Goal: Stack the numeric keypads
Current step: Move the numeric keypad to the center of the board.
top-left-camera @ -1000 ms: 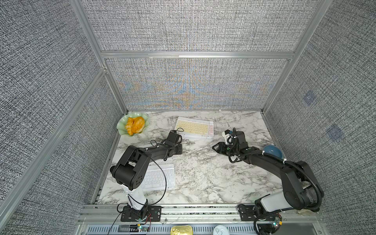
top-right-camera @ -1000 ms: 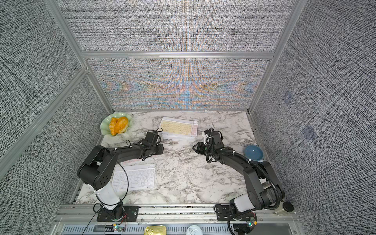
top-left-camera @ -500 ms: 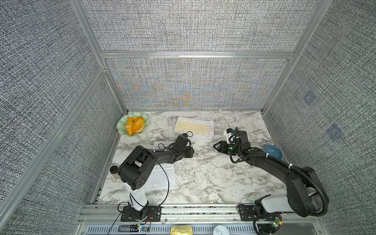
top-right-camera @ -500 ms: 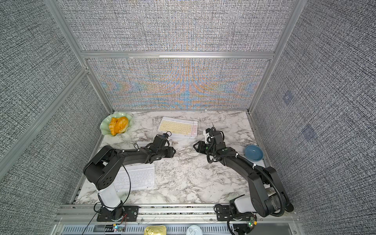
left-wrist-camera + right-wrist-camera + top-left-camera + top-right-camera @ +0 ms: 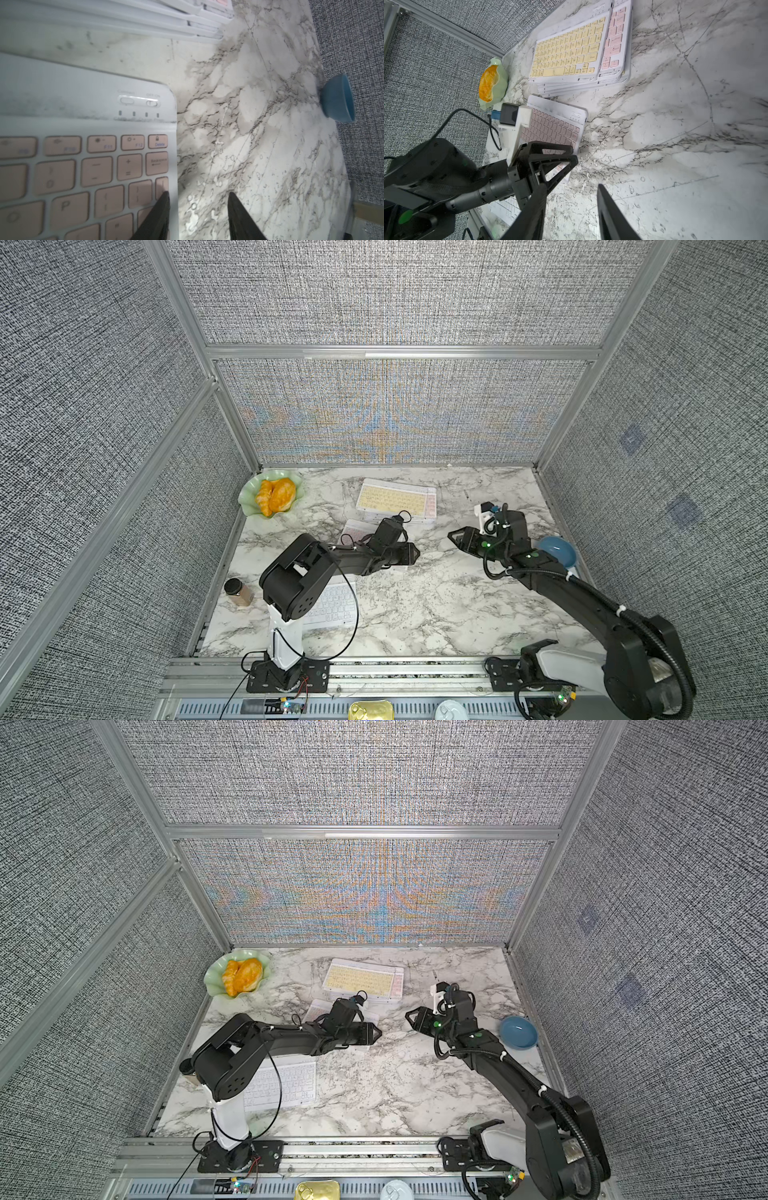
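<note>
Both arms reach in, tips pointing at each other.
The left gripper point(image 5: 415, 552) and the right gripper point(image 5: 451, 536) do not touch; each has its fingers spread a little.

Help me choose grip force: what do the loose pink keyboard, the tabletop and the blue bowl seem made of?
Pink keyboard: probably plastic, matte white frame with moulded rounded corner, satin keys. Tabletop: marble look, grey veins, mild sheen; stone or printed laminate, unclear. Blue bowl: smooth, evenly coloured, matte outside; ceramic or plastic, cannot tell.

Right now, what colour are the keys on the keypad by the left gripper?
Pink keys on that keypad, white frame; clearest in the left wrist view.
</note>
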Tool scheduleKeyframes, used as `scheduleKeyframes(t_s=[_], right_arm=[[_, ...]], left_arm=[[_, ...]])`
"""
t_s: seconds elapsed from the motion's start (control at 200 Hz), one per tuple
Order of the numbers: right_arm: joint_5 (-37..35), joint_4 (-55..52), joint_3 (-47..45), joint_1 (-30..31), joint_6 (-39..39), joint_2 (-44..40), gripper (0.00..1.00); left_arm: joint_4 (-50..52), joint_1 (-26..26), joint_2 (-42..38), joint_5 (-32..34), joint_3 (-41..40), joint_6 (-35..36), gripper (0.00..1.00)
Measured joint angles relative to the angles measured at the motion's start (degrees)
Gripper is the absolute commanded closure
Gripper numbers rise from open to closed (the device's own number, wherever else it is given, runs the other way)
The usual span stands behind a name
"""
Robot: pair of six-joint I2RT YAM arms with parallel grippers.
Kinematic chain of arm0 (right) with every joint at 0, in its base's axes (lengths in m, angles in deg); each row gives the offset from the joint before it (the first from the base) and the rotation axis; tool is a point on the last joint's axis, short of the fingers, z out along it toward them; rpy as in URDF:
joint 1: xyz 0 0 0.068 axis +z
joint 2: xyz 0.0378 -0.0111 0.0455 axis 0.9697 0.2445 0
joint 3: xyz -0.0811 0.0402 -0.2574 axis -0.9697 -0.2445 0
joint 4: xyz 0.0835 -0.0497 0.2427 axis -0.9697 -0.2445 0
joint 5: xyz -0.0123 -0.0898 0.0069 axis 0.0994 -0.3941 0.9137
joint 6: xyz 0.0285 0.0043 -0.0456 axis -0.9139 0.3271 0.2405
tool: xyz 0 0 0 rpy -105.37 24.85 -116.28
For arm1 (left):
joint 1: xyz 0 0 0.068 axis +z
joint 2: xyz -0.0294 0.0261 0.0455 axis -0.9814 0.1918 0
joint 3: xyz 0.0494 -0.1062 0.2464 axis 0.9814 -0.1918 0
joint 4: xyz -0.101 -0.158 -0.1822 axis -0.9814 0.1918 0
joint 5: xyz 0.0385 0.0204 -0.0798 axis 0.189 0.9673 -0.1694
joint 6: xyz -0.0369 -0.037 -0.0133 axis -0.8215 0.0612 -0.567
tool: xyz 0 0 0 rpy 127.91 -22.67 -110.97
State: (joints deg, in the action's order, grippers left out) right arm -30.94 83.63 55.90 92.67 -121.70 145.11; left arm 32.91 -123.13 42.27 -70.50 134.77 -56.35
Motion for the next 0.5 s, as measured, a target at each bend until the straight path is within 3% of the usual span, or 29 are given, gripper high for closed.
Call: scheduleKeyframes(t_s=[0.32, 0.5], right_arm=[[-2.78, -4.94, -1.62, -1.4, 0.2, -6.25, 0.53], [-4.33, -5.64, -2.91, -1.55, 0.68, -6.75, 0.52]], left_arm=[[-2.01, -3.04, 4.52, -2.45, 5.79, -4.79, 0.53], [4.17, -2.45, -2.64, -0.17, 5.25, -4.59, 0.52]])
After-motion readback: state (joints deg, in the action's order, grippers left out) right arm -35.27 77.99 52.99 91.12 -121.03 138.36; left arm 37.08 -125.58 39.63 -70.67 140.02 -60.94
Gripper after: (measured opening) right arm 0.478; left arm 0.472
